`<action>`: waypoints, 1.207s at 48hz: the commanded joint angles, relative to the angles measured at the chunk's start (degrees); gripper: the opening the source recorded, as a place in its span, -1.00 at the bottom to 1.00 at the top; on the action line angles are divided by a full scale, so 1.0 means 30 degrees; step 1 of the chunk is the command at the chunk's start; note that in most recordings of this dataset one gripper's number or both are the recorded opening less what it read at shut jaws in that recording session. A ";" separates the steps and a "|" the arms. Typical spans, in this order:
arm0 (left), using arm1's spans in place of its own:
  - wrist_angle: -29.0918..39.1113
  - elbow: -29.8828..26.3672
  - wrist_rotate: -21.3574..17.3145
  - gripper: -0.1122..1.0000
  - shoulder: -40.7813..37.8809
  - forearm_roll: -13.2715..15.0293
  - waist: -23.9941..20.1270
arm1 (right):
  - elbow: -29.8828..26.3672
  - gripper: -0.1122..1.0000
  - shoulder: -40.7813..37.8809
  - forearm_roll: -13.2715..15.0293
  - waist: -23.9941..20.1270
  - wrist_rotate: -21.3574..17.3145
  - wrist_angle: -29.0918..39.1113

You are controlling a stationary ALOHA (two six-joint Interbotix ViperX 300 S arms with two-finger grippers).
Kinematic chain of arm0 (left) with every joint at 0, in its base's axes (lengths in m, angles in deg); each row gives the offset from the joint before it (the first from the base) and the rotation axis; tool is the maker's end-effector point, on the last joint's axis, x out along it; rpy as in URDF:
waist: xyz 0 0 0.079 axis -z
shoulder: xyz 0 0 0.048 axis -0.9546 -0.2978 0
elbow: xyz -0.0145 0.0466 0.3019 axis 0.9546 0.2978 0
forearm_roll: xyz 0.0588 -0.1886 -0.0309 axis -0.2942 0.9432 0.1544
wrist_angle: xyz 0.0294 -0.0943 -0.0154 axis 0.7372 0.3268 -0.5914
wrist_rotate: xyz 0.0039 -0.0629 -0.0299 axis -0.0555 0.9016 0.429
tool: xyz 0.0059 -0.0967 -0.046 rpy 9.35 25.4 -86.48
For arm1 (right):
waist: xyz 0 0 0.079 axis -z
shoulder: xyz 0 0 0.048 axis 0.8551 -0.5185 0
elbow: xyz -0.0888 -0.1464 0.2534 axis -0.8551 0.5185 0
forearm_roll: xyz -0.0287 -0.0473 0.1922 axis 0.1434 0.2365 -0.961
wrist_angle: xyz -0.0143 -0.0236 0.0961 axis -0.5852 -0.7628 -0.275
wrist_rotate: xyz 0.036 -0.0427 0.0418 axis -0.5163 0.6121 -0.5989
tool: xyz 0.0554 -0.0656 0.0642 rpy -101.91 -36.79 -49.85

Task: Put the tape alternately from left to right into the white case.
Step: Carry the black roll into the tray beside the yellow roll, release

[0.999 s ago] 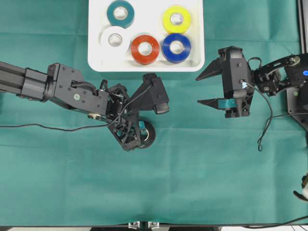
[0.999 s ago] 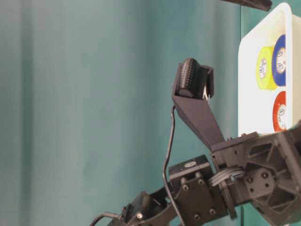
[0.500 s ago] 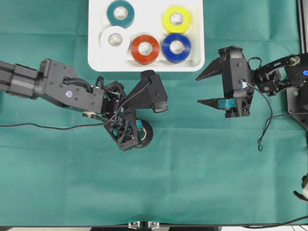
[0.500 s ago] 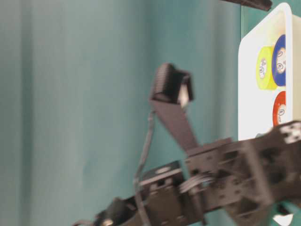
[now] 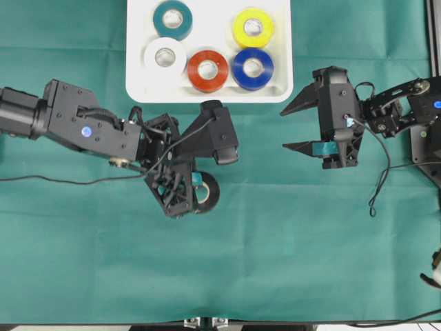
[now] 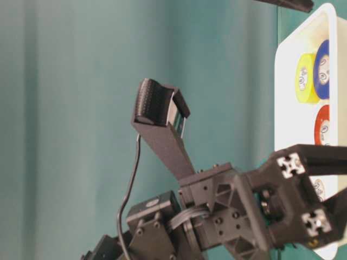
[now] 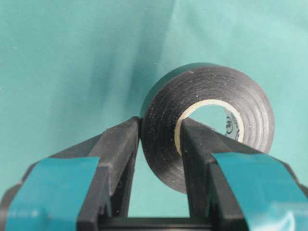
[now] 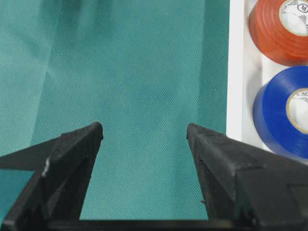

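- Green cloth (image 5: 289, 262): lying bare between grippers and tray, giving free room for travel.
- White case (image 5: 136, 69): holding five rolls; space showing along its near rim.
- Right gripper (image 5: 295, 127): idling, jaws spread.
- Left gripper (image 7: 159, 139): pinching the black tape (image 7: 211, 125) through its wall (one finger inside the core).
- Black tape: probably light, stiff, glossy; appearing off the cloth, though hard to confirm.

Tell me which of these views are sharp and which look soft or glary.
Overhead: evenly lit and sharp, soft glare on the blue roll. Table-level: green backdrop hazy, arm sharp. Left wrist: black roll crisp, the left hand's fingers blurred up close. Right wrist: cloth weave sharp.
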 commanded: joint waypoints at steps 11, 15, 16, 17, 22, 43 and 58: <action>-0.0059 -0.0674 -0.2139 -0.86 0.1025 -0.0029 -0.2197 | -0.0264 0.59 0.0264 -0.0088 -0.0029 -0.0029 -0.0117; -0.0059 -0.0850 -0.2695 -0.86 0.0996 -0.0059 -0.2783 | -0.0264 0.59 0.0264 -0.0088 -0.0029 -0.0029 -0.0117; -0.0088 -0.0879 -0.2783 -0.86 0.1025 -0.0029 -0.2959 | -0.0293 0.59 0.0264 -0.0088 -0.0059 -0.0029 -0.0146; -0.0117 -0.0908 -0.2930 -0.86 0.0996 -0.0029 -0.3105 | -0.0264 0.59 0.0264 -0.0117 -0.0059 -0.0029 -0.0117; -0.0322 -0.1025 -0.3750 -0.86 0.0996 -0.0029 -0.3955 | -0.0293 0.59 0.0264 -0.0205 -0.0059 -0.0029 -0.0117; -0.1992 -0.0996 -0.7822 -0.86 0.0879 -0.0029 -0.7207 | -0.0264 0.59 0.0264 -0.0439 -0.0059 -0.0059 -0.0146; -0.3838 -0.0850 -1.0254 -0.86 0.0293 -0.0029 -0.8906 | -0.0234 0.59 0.0264 -0.0469 -0.0059 -0.0059 -0.0117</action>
